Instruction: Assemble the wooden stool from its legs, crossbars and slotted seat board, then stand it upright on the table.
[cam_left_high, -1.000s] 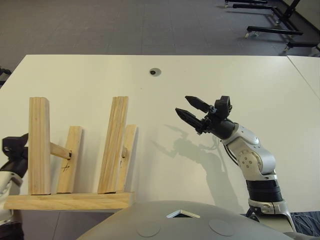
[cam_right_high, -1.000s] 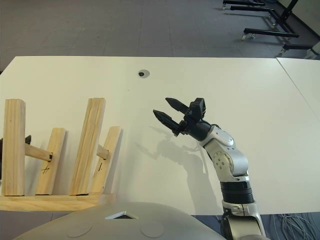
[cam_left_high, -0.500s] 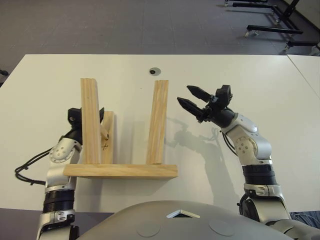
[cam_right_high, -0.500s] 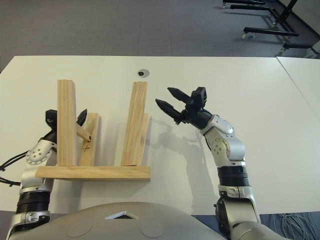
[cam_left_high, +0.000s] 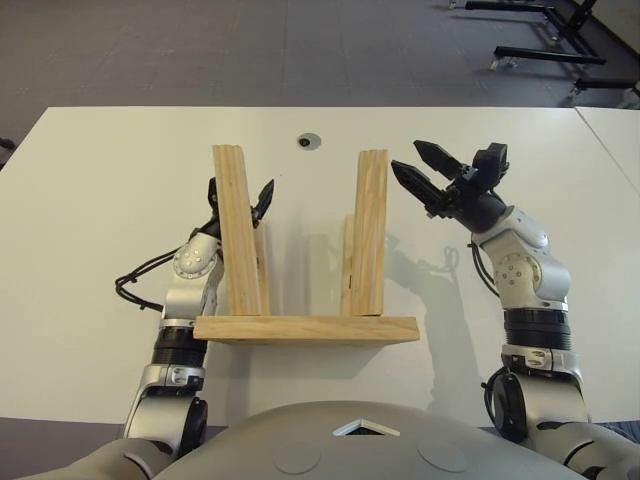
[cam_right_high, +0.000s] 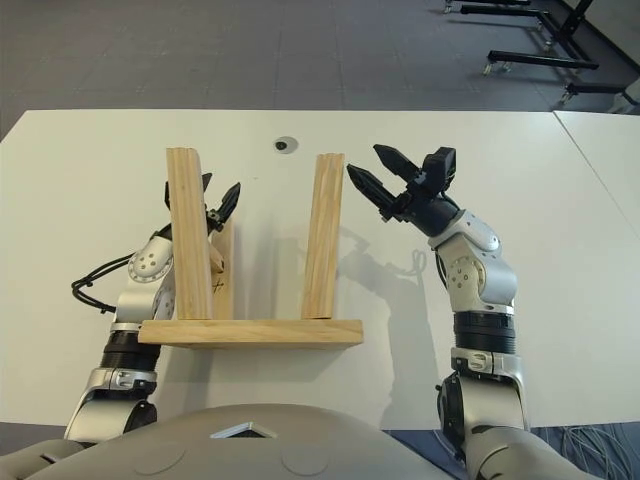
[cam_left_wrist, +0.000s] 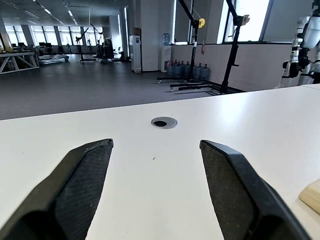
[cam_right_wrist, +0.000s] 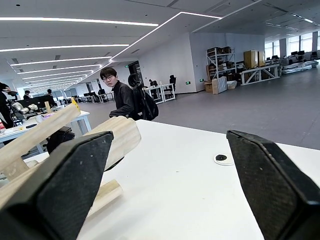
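Pale bare-wood stool (cam_left_high: 305, 328) is seen at frame centre on the white table (cam_left_high: 560, 160), with its seat board edge lowest and legs pointing up-frame. Left gripper (cam_left_wrist: 156, 143) is spread wide by the left leg (cam_left_high: 238, 230). Right gripper (cam_left_high: 407, 157) is spread too, just right of the right leg (cam_left_high: 369, 230) top.

table (cam_left_high: 100, 170) | seat board (cam_left_high: 305, 329) on its near middle | left legs (cam_left_high: 238, 230) on the board's left part, right legs (cam_left_high: 370, 230) on its right, all reaching far | left gripper (cam_right_high: 220, 186) by left legs' far ends | right gripper (cam_left_high: 407, 155) just right of right legs' far ends, apart | cable hole (cam_left_high: 309, 142) farther, between the leg pairs
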